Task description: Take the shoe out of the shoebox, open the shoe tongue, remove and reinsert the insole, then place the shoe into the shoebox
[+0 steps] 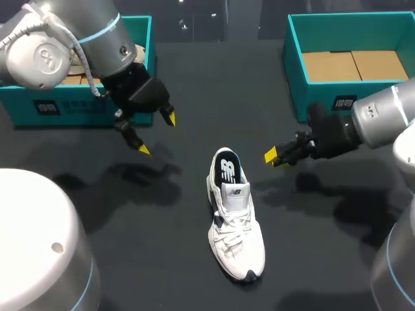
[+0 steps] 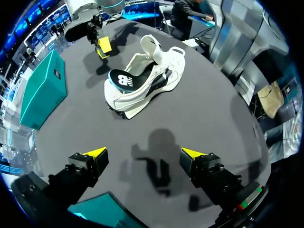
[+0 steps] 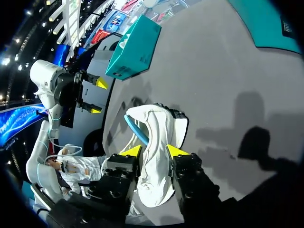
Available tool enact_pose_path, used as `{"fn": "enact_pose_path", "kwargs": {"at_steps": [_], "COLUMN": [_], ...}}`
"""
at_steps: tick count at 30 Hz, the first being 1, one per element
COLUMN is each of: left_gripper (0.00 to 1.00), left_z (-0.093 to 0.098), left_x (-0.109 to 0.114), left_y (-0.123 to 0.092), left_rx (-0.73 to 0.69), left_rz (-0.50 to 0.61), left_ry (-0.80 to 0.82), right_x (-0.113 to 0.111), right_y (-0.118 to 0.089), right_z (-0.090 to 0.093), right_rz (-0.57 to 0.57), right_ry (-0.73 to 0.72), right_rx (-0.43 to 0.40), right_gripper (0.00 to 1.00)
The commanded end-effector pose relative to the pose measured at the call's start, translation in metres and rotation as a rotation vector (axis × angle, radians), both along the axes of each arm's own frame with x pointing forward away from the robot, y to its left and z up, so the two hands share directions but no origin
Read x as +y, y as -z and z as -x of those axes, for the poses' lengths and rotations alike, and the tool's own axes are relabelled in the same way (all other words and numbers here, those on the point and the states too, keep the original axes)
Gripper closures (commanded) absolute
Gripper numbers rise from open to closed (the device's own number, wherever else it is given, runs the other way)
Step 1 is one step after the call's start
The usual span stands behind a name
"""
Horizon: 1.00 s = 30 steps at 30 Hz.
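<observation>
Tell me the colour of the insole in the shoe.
The insole is black with white print; the left wrist view shows it best.

Fat silver-grey tubes with thin light-blue joint rings. The left arm [image 1: 61, 48] has a round embossed cap and a pale cable well behind the fingers [image 2: 204, 166]; the right arm [image 1: 382, 116] is the same silver. The left gripper [image 1: 157, 134] and right gripper [image 1: 275, 155] are chunky black blocks with yellow wedge tips

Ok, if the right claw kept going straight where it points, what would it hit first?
Probably the shoe: the right claw points at its heel end, and nothing lies between them. Its wrist view shows the shoe straight ahead of it. Height is hard to judge, so it might skim over.
</observation>
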<state>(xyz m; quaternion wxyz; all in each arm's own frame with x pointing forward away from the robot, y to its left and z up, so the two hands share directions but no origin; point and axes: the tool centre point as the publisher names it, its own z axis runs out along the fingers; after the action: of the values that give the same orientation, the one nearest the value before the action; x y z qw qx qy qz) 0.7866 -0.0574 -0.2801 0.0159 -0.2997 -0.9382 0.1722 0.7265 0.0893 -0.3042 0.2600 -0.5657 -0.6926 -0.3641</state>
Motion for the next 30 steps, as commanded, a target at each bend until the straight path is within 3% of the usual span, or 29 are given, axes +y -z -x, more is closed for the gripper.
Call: {"fn": "enact_pose_path", "kwargs": {"at_steps": [1,4,6,17,23,30], "left_gripper": [0.00,0.00,0.00,0.00,0.00,0.00], "left_z": [-0.010,-0.021,-0.021,-0.021,-0.028,-0.042], "left_x": [0.012,0.024,0.024,0.024,0.038,0.060], "left_y": [-0.018,-0.029,-0.029,-0.029,-0.042,-0.049], "left_rx": [0.008,0.007,0.007,0.007,-0.017,-0.055], "left_rz": [-0.007,-0.025,-0.025,-0.025,-0.010,-0.038], "left_ry": [0.025,0.105,0.105,0.105,0.239,0.273], "right_x": [-0.012,-0.015,-0.014,-0.014,0.019,0.047], "right_y": [-0.024,-0.032,-0.037,-0.037,-0.035,-0.038], "right_z": [-0.001,-0.001,0.000,0.000,-0.001,0.009], "right_rz": [0.121,0.208,0.338,0.338,0.418,0.555], "right_ry": [-0.018,0.009,0.084,0.084,0.066,0.084], "right_rx": [0.057,0.096,0.154,0.154,0.046,0.000], "right_gripper": [1.00,1.00,1.00,1.00,1.00,1.00]}}
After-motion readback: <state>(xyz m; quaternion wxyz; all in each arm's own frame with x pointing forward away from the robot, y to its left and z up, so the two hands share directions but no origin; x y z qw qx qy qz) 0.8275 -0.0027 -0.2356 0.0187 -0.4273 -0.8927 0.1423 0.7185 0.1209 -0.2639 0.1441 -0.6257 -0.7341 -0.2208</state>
